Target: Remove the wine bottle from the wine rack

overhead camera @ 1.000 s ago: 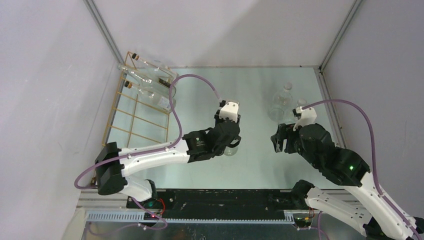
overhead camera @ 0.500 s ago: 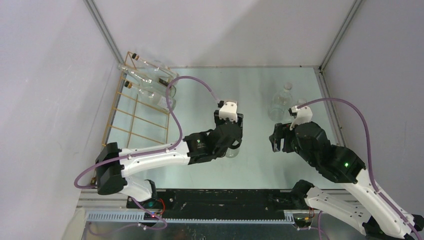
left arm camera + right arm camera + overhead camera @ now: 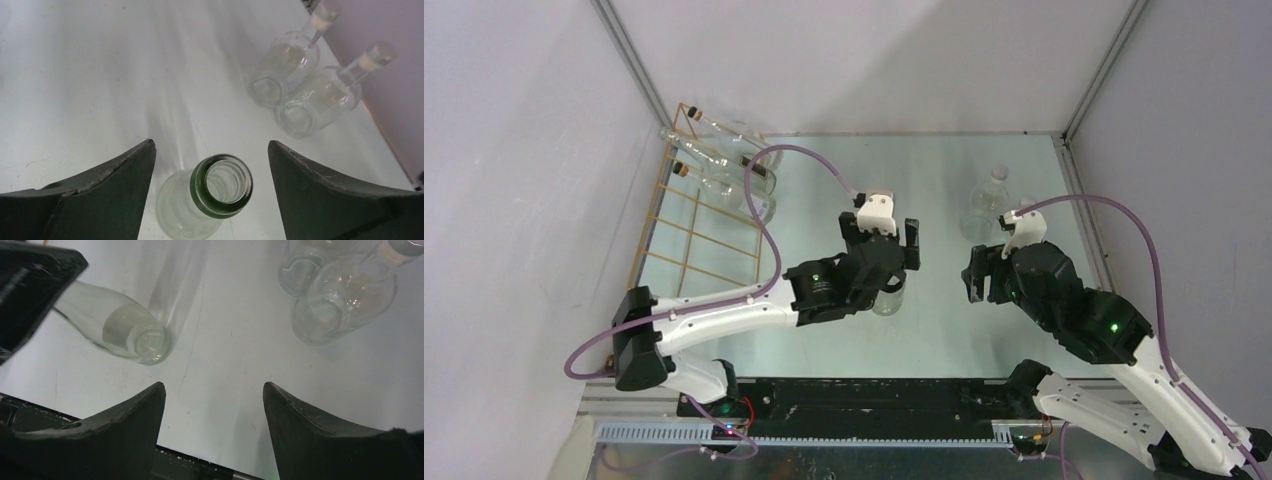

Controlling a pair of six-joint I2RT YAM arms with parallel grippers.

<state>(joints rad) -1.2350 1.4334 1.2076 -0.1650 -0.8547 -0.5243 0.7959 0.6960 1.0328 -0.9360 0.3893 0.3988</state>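
Glass wine bottle point(image 3: 220, 187), within spread left claw point(image 3: 210, 145) (untouched)

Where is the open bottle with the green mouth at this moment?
In the left wrist view, the green-mouthed bottle stands upright between the open fingers of the left hand, apart from two stoppered bottles farther right.

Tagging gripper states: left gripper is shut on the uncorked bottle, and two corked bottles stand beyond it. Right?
Not quite. The left gripper is open, not shut. In the left wrist view its fingers sit on either side of the uncorked bottle with a gap on each side, touching nothing. The rest holds: the two corked bottles stand beyond it.
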